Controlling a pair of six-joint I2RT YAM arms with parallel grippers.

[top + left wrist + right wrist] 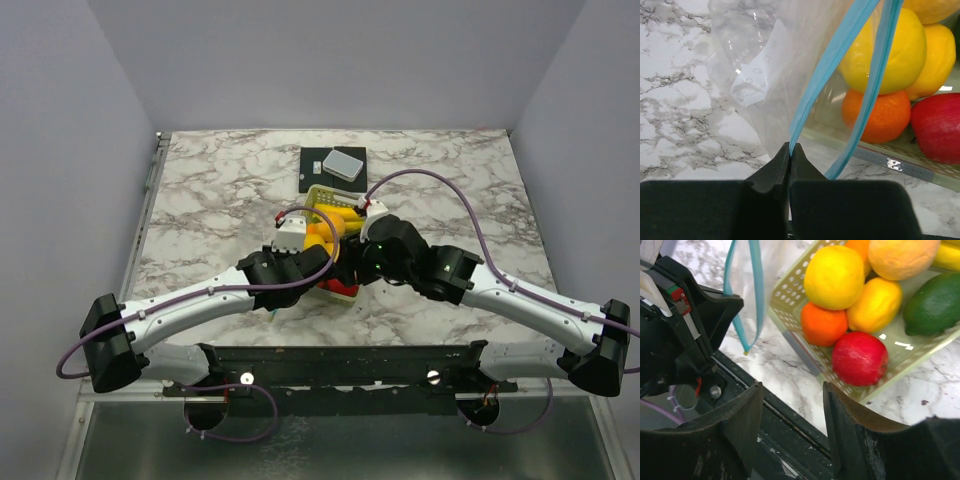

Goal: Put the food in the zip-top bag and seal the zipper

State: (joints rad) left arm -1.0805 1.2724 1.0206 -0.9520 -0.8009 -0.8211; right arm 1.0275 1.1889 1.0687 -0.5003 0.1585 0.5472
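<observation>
Black left hand (790, 157) is pinched tight on the light blue zipper strip (832, 57) of the clear crinkly zip-top bag (755, 75), whose mouth seems parted. Right hand (792, 405) stands half-wide, holding nothing. Small plastic toy fruits (835, 277) lie heaped in the pale yellow-green slotted basket (790, 295), just right of the bag on the marble table (680, 115).

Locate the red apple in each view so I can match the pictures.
Top external: only a small red patch, likely the red apple, low in the centre between the two wrists.
Left wrist: red apple at the right edge, mid-height, inside the basket.
Right wrist: red apple near the centre, in the basket's near corner.
Shared landmark: the pale slotted basket.
</observation>
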